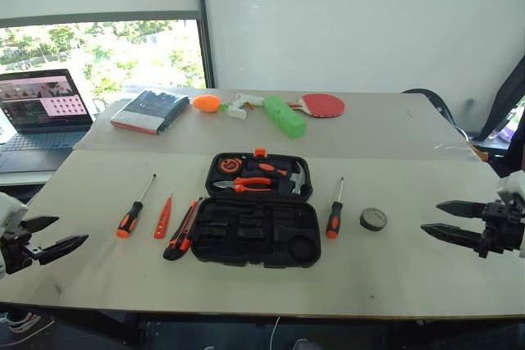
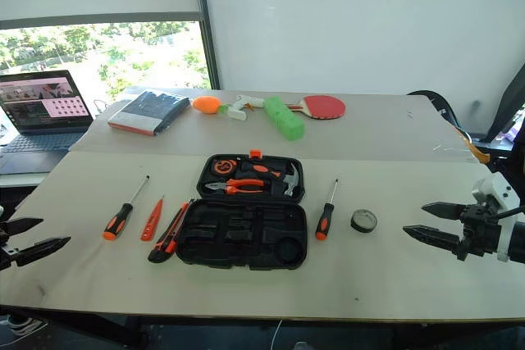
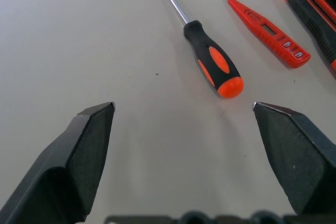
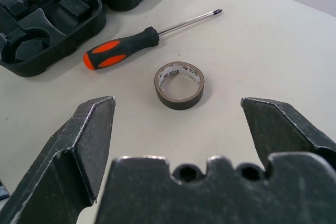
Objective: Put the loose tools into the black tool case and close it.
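While the case (image 1: 261,211) lies open in the middle of the surface (image 1: 410,276), both claws hang low at the table's left and right edges with their fingers wide apart and nothing between them. Taking the case as the clock's centre, the left claw (image 1: 51,237) sits at about 8 o'clock, the right claw (image 1: 447,223) at about 3 to 4 o'clock, each well apart from the tools.

At 9 o'clock of the case lie three tools in a row: the knife (image 1: 182,229) just beside the case wall, then the red screwdriver (image 1: 163,218), then a screwdriver (image 1: 134,209) nearest the left claw, handle end toward it. At 3 o'clock lies the second screwdriver (image 1: 335,211), and beyond it the disc (image 1: 373,219), which in the right wrist view looks like a roll of tape, lying flat ahead of the right claw.

The case's far half holds pliers (image 1: 248,185) and a hammer (image 1: 294,178); the near half's recesses look bare.
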